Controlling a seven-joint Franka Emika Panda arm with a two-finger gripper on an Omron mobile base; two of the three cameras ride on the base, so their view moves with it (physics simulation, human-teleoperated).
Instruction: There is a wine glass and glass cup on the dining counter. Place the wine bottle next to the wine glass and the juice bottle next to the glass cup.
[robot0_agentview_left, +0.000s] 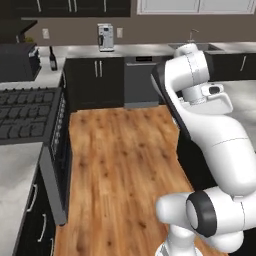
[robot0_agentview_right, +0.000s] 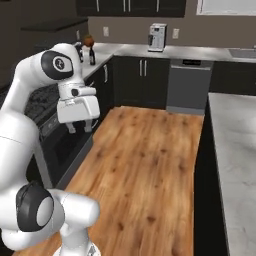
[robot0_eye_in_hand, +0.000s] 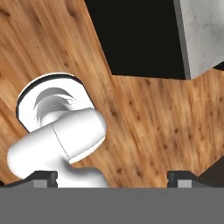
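The wine bottle (robot0_agentview_right: 92, 56), slim and dark, stands on the back-left wall counter; in the left base view the wine bottle (robot0_agentview_left: 52, 59) is beyond the stove. My gripper (robot0_agentview_right: 83, 125) hangs open and empty above the wood floor, far from the bottle, fingers pointing down. In the hand view the gripper (robot0_eye_in_hand: 113, 178) shows spread tips with nothing between them. The dining counter (robot0_agentview_right: 235, 130) runs along the right, with a pale marbled top and black sides; a corner of the dining counter (robot0_eye_in_hand: 203, 35) lies ahead of the hand. The juice bottle, wine glass and glass cup are out of view.
A black stove (robot0_agentview_left: 25, 112) fills the left side. A coffee machine (robot0_agentview_left: 105, 37) stands on the back counter above dark cabinets and a dishwasher (robot0_agentview_right: 187, 85). A sink (robot0_agentview_left: 192, 45) sits at the back right. Wood floor (robot0_agentview_right: 145, 165) runs between stove and island.
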